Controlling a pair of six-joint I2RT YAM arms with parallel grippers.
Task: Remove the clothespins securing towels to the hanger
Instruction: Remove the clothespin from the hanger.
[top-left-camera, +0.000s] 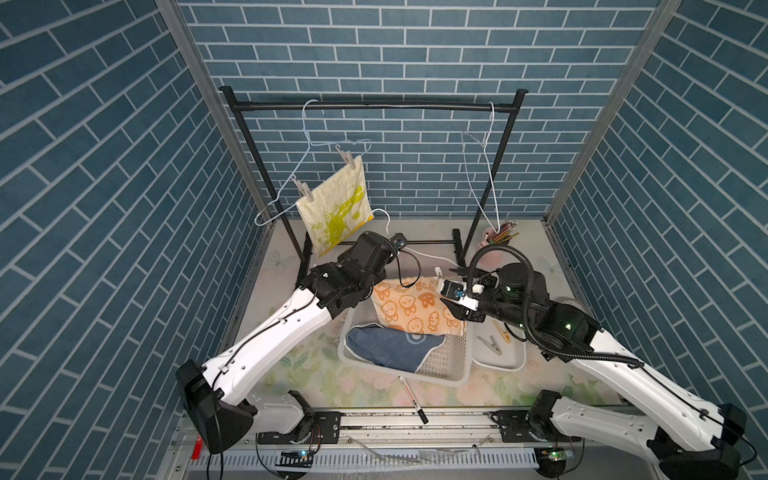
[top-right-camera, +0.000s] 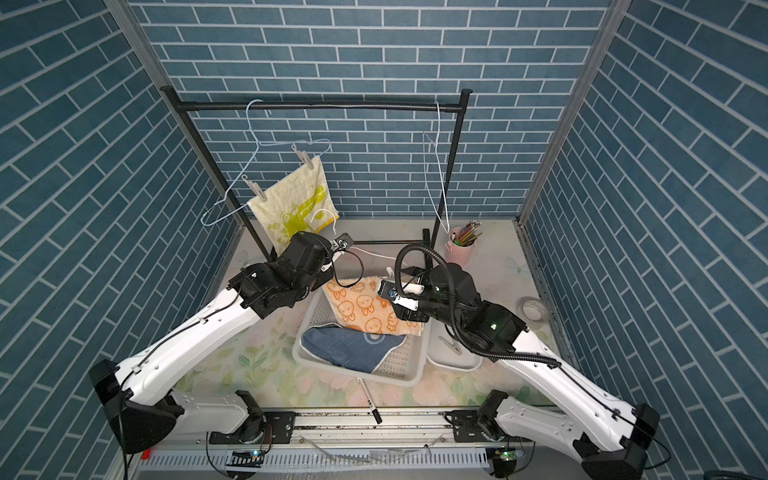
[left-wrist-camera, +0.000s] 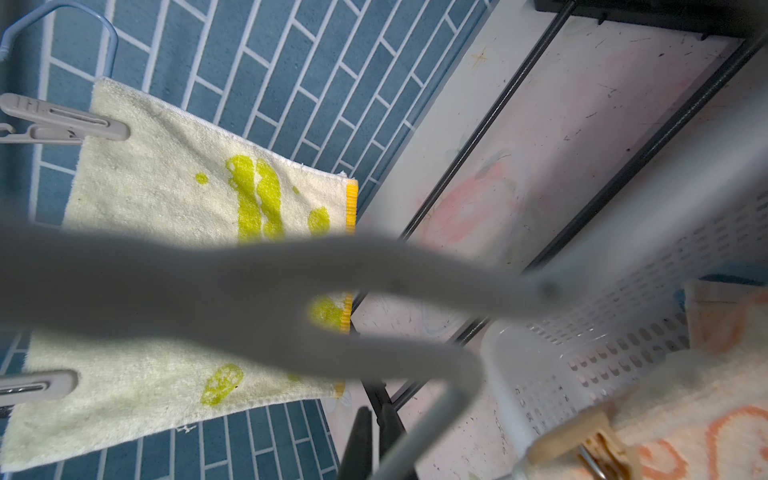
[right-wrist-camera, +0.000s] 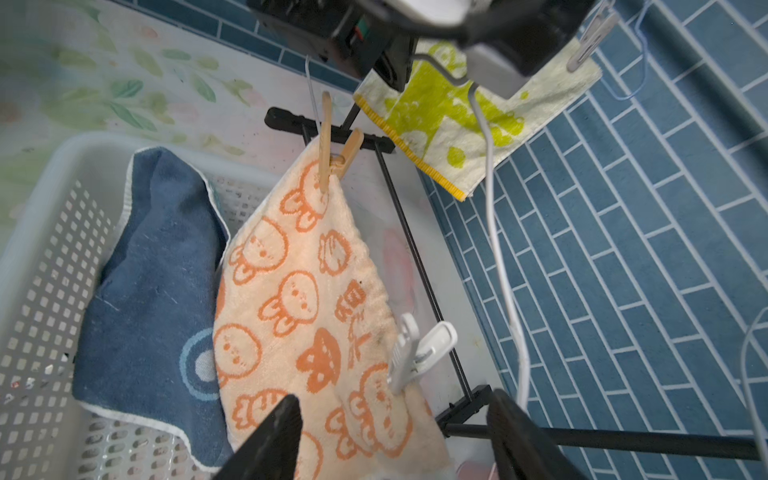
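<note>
On the flowered desk stands a black rack, and in front of it a white perforated basket. The blue towel lies crumpled in the basket. The orange-cream towel lies partly over the far rim. The pale yellow towel hangs from a pale blue hanger on the rack. The left end effector has its fingers together on the wire of a white hanger. The right end effector stands wide apart over the orange-cream towel and holds nothing. Two grey clothespins grip the yellow towel. A tan clothespin and a white clothespin grip the upper edge of the orange-cream one. Two more clothespins lie in a small white tray beside the basket.
</note>
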